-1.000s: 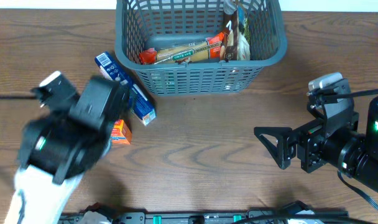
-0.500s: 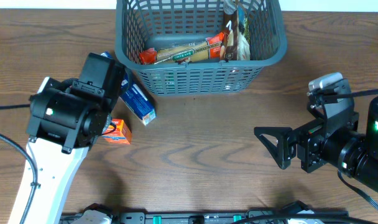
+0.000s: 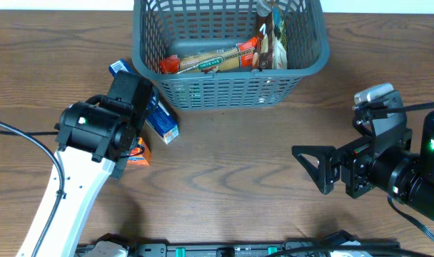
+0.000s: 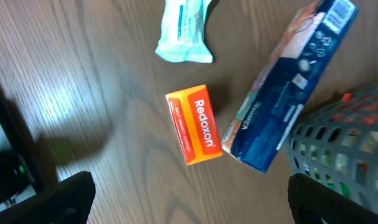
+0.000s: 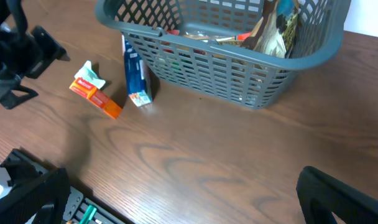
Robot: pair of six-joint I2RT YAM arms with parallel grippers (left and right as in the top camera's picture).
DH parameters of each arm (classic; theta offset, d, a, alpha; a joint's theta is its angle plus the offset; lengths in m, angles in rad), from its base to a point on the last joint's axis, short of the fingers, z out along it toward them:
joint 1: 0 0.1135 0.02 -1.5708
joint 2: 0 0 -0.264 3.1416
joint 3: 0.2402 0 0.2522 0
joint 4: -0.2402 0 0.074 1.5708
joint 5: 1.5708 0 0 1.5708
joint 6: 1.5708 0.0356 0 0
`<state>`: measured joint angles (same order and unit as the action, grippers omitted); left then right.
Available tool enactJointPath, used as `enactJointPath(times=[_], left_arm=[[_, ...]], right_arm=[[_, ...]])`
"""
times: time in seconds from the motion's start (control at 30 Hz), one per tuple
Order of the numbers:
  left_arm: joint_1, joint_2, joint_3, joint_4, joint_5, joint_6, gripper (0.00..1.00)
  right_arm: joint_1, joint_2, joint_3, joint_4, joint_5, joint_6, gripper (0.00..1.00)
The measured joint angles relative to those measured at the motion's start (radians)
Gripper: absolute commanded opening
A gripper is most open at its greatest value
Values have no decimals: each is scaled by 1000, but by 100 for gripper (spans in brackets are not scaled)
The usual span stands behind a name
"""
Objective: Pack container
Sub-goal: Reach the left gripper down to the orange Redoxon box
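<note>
The container (image 3: pixel 231 91), a dark grey slotted basket, stands at the table's far middle and holds a long red-ended packet (image 3: pixel 210 61) and a brown bag (image 3: pixel 272 39). Left of it lie a blue box (image 3: pixel 162 120), an orange Redoxon box (image 3: pixel 139 152) and, in the left wrist view, a pale teal packet (image 4: pixel 184 31). My left gripper (image 3: pixel 133 98) hovers over these, open and empty; the wrist view shows the orange box (image 4: pixel 194 124) and blue box (image 4: pixel 288 81) beneath it, with the basket (image 4: pixel 341 146) to the right. My right gripper (image 3: pixel 313 171) is open and empty at the right.
The right wrist view shows the basket (image 5: pixel 239 68), the blue box (image 5: pixel 135 74), the orange box (image 5: pixel 96 96) and the left arm (image 5: pixel 18 53) at far left. A black rail (image 3: pixel 224 250) runs along the table's front edge.
My left arm has swung right and down, and now covers the blue and orange boxes more. The right arm and the objects have not moved.
</note>
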<state>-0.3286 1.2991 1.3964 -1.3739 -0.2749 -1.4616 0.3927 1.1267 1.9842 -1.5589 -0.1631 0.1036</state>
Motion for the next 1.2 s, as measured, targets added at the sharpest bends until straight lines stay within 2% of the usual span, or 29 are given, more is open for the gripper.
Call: enactJointPath(times=[0.27, 0.5, 0.7, 0.93, 1.2], left_arm=[[44, -97, -180, 154, 56, 4, 98], [135, -102, -277, 258, 115, 56, 99], [201, -100, -327, 289, 161, 90, 99], [235, -31, -328, 391, 219, 135, 99], [252, 84, -328, 415, 280, 154, 99]], right_arm=[[0, 0, 0, 0, 0, 0, 99], [0, 0, 0, 0, 0, 0, 99], [0, 0, 0, 0, 0, 0, 99], [0, 0, 0, 0, 0, 0, 99], [0, 0, 0, 0, 0, 0, 99]])
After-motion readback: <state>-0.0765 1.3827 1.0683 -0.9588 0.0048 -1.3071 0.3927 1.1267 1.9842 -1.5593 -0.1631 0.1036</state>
